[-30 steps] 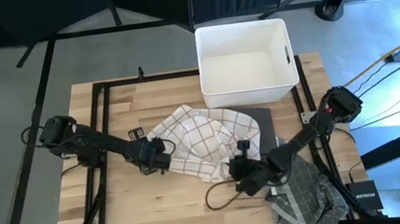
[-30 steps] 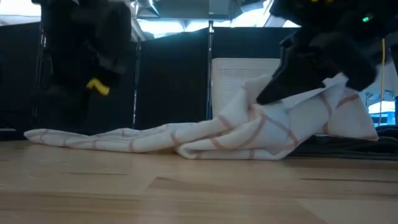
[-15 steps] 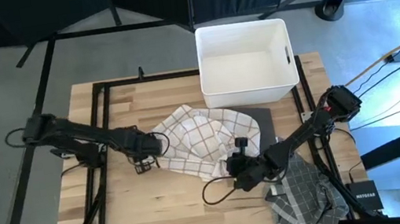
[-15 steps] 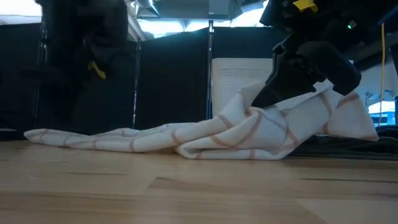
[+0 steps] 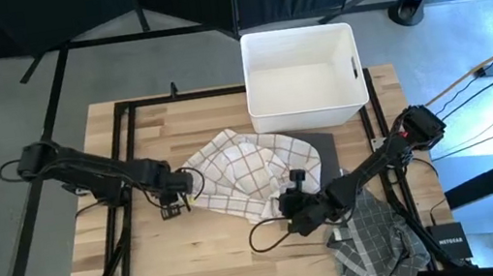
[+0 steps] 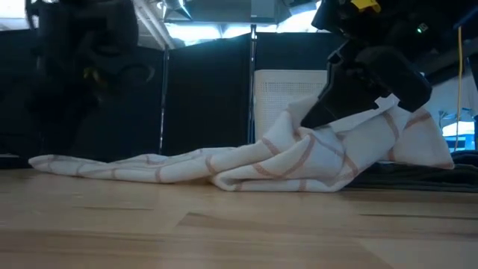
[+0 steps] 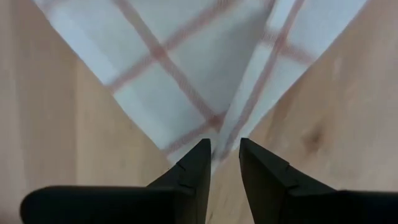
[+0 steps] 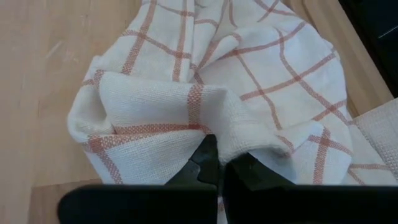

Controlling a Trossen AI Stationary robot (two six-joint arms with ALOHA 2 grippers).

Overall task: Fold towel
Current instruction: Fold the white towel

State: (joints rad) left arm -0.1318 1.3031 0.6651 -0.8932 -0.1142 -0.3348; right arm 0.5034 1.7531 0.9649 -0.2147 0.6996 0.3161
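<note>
A white towel with red-brown checks (image 5: 242, 176) lies crumpled in the middle of the table, and most of it rests flat on the wood. My left gripper (image 5: 177, 189) is at the towel's left corner (image 7: 205, 134). It is narrowly open, and the corner's tip lies at the gap between its fingertips; I cannot tell whether they touch it. My right gripper (image 5: 292, 205) is shut on a bunched fold at the towel's near right part (image 8: 205, 127). In the low view that part stands raised (image 6: 373, 123). My right gripper pinches a bunched fold of the towel (image 8: 214, 140) between its two fingers. It comes slanting down from the table's near right. The held part is lifted off the table (image 6: 351, 127), and the rest of the towel slopes down slack and lies on the wood.
A white bin (image 5: 300, 63) stands at the far edge, with a dark mat (image 5: 325, 149) in front of it under the towel's right side. A grey checked cloth (image 5: 376, 244) lies at the near right corner. A black cable (image 5: 264, 241) loops near my right gripper.
My left gripper has backed a little toward the table's left edge, off the towel's edge to its corner tip, and its arm has stretched out leftward. My right gripper has stayed nearly in place with its fold still raised.
</note>
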